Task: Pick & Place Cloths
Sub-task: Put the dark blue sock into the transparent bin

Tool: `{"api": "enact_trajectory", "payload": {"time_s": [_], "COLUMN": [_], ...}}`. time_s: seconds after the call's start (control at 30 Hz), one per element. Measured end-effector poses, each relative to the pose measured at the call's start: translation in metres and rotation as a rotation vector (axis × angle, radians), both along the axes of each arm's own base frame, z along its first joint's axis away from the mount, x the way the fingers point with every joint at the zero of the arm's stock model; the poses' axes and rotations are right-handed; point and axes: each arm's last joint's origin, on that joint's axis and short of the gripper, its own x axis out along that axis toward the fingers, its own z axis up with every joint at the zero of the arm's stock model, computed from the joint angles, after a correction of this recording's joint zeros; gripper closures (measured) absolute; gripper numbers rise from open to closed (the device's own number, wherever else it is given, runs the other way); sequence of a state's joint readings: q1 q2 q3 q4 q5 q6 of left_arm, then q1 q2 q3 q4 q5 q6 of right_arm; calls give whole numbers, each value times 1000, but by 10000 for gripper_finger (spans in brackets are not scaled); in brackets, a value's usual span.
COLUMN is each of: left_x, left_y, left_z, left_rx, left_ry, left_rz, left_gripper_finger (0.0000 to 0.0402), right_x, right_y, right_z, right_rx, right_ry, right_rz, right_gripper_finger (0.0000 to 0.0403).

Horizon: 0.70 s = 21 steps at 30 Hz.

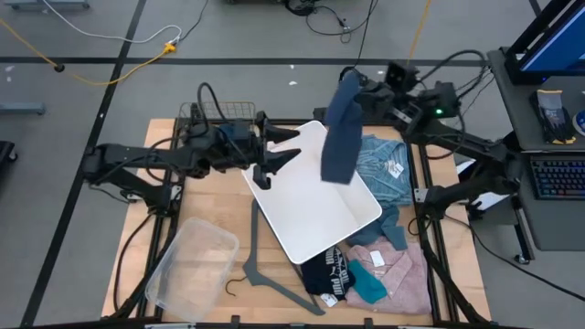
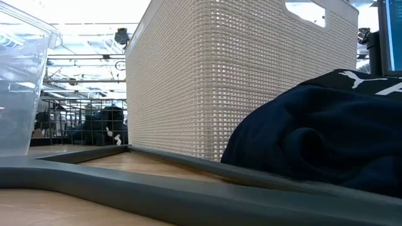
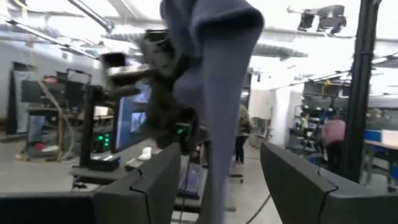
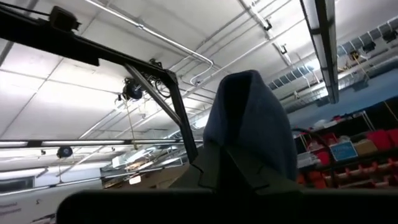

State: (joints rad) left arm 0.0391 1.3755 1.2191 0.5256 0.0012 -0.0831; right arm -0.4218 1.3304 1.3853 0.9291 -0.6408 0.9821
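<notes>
My right gripper (image 1: 356, 89) is raised over the table's far side and is shut on a navy-blue cloth (image 1: 338, 137). The cloth hangs down over the white woven basket (image 1: 315, 196). In the right wrist view the gripper (image 4: 242, 171) points upward with the cloth (image 4: 252, 121) draped over it. My left gripper (image 1: 291, 149) is open and level at the basket's far-left corner, pointing toward the hanging cloth (image 3: 214, 93); its fingers (image 3: 149, 180) touch nothing. A light-blue shirt with a white tag (image 1: 384, 169), a teal cloth (image 1: 393, 224), a pink shirt (image 1: 393, 270) and a black printed cloth (image 1: 327, 274) lie on the table. My right gripper pinches the navy-blue cloth at its upper end (image 4: 249, 149), where the fabric bunches over the fingers. The contact itself is hidden by the cloth. The cloth is lifted clear of the table and hangs slack below the gripper, with its lower end (image 1: 336, 174) above the basket.
A grey plastic hanger (image 1: 260, 265) lies near the table's near edge, and a clear plastic bin (image 1: 187, 265) stands at the near-left corner. A wire basket (image 1: 219, 114) stands behind the left arm. A desk with a keyboard (image 1: 553, 178) is to the right of the table.
</notes>
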Motion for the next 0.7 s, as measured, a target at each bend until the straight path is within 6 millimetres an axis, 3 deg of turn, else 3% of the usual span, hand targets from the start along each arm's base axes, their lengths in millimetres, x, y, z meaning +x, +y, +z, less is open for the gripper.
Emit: {"api": "enact_trajectory", "payload": {"time_s": [0.2, 0.7], "left_x": [12, 21], "left_y": [0, 1], "left_z": [-1, -2], "left_rx": [6, -7], "left_ry": [40, 58], "left_rz": [3, 0], "left_gripper_finger": [176, 176], "right_x": [24, 45], "right_y": [3, 10], "right_z": [-14, -26], "right_rx": [43, 61], "right_ry": [54, 94], "right_rz": [47, 22], "right_gripper_finger": [403, 403]}}
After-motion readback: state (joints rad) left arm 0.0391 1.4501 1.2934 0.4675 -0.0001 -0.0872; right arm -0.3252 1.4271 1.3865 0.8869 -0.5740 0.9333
